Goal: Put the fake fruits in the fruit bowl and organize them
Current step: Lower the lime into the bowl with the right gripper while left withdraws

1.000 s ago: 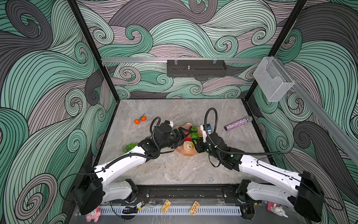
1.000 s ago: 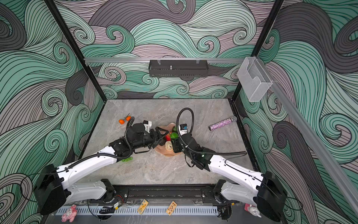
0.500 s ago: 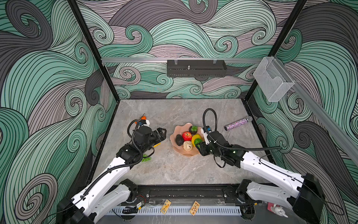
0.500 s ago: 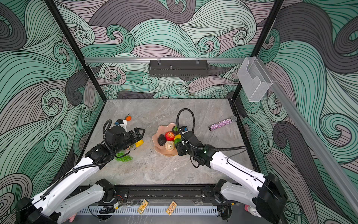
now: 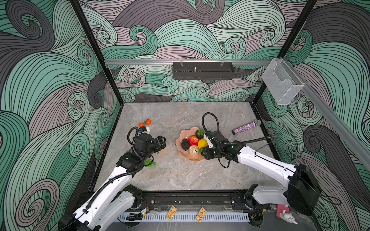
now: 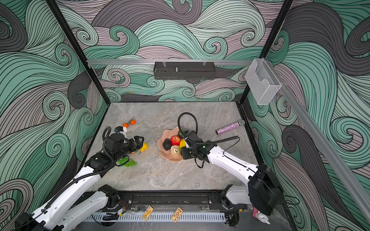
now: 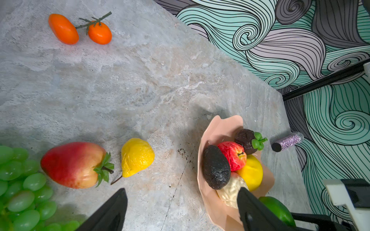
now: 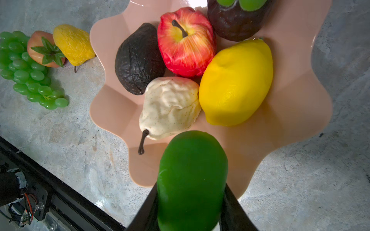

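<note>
Pinching the lime between its two black fingers, your right gripper holds that fruit over the wavy rim of the pink bowl, on the side nearest the arm. Whether the lime touches the dish I cannot tell.

Just past it in the bowl you have a beige pear and a lemon side by side and touching. Behind them are a black avocado, a red apple and a dark fruit with green leaves, all packed close together.

Your left gripper has its fingers spread wide with nothing between them. In both top views it sits over the grey table, well apart from the bowl and just beside a yellow pear.

Outward from there, a red strawberry lies on its side next to that pear, and a bunch of green grapes lies against the strawberry. Two oranges on one stem rest further off, near the left wall. A purple glitter tube lies on the table on the far right, apart from the bowl
</note>
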`<state>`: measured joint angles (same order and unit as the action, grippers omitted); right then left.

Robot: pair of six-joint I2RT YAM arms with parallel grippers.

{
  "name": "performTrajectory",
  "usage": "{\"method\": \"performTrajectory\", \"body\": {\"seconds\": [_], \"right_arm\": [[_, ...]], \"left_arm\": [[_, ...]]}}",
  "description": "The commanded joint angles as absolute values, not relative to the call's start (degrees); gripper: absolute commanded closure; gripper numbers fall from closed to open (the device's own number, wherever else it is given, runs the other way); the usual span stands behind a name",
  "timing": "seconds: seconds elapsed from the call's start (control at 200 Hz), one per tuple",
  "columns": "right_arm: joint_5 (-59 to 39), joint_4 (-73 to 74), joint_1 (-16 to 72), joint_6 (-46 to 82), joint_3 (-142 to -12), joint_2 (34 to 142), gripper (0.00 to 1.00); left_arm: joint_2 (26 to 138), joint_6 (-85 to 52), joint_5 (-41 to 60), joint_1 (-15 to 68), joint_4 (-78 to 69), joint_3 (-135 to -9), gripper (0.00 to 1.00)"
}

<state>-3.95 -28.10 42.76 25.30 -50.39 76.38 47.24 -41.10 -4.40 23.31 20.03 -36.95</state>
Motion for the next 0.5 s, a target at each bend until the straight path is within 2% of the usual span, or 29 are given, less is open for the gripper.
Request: {"method": "performTrajectory", "body": {"seconds": [0.0,0.495], "right_arm": [[-5.36,-29.99,42.54,24.95,-52.27,77.96,0.72],[-4.31,-30.48,42.58,25.27,-54.34,82.84,0.66]], "left_arm": [[46.16,-39.44,-5.45,22.19,21.27,-36.41,0.12],[45.0,-39.22,-4.33,18.86,21.14,-34.89,0.12]]}}
